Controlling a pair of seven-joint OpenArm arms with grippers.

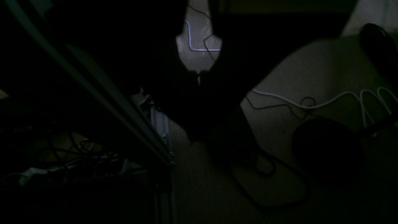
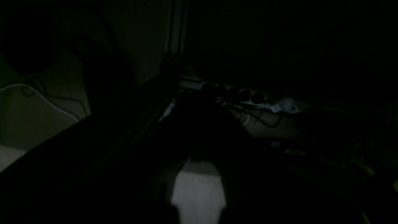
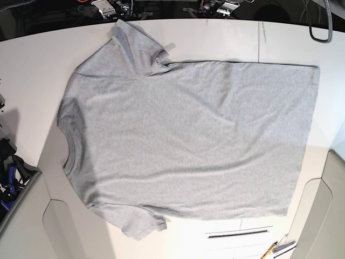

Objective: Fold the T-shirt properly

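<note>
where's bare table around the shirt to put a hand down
Bare table lies left of the T-shirt, beside its collar, and as a strip along the far edge right of the upper sleeve. The right side past the hem is narrow. The near edge is crowded by a pen.

We see a robotics lab or a test workshop, not a home. In the base view a white worktable [image 3: 215, 38] made of joined panels fills the picture, and at 12 o'clock behind its edge there are metal clamps [image 3: 102, 6] and cables. In the dark left wrist view, loose white and black cables [image 1: 311, 104] lie on a pale carpet floor [image 1: 311, 71], and an aluminium frame profile [image 1: 160, 124] runs at 7 o'clock. In the right wrist view a power strip [image 2: 248, 99] with plugs lies at 2 o'clock.
</note>
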